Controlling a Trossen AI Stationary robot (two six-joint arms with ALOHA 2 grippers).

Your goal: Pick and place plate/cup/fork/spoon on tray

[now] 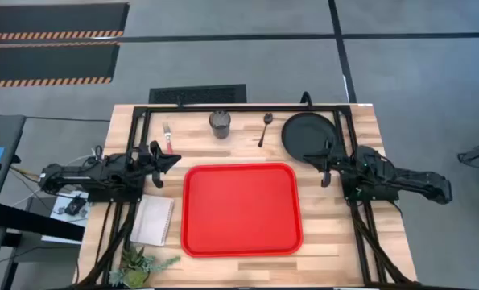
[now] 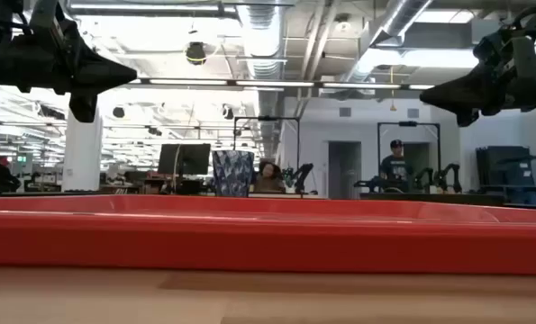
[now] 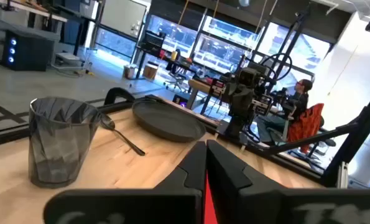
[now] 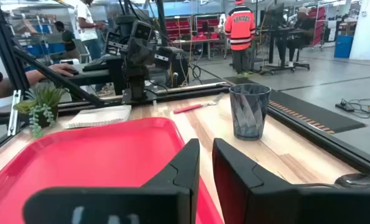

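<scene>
The red tray (image 1: 241,209) lies bare in the middle of the wooden table (image 1: 384,149); nothing of the tableware is on it. Along the far edge stand, from the left arm's side to the right's, the fork (image 1: 167,138) with its red-pink handle, the cup (image 1: 220,124) upright, the spoon (image 1: 265,129) and the black plate (image 1: 306,133) — all apart from the tray and from one another, the spoon lying just beside the plate.

The left gripper (image 1: 173,160) hangs above the table just off the tray's left edge, near the fork; its fingers (image 3: 191,168) are pressed together with nothing between them. The right gripper (image 1: 310,158) hangs at the tray's right far corner, over the near rim of the plate, its fingers (image 4: 185,163) close together with only a slim gap and holding nothing. In the low view both grippers sit high above the tray's rim.

A white notepad (image 1: 153,220) and a small green plant (image 1: 138,264) sit on the left near side of the table — clear of the tray
</scene>
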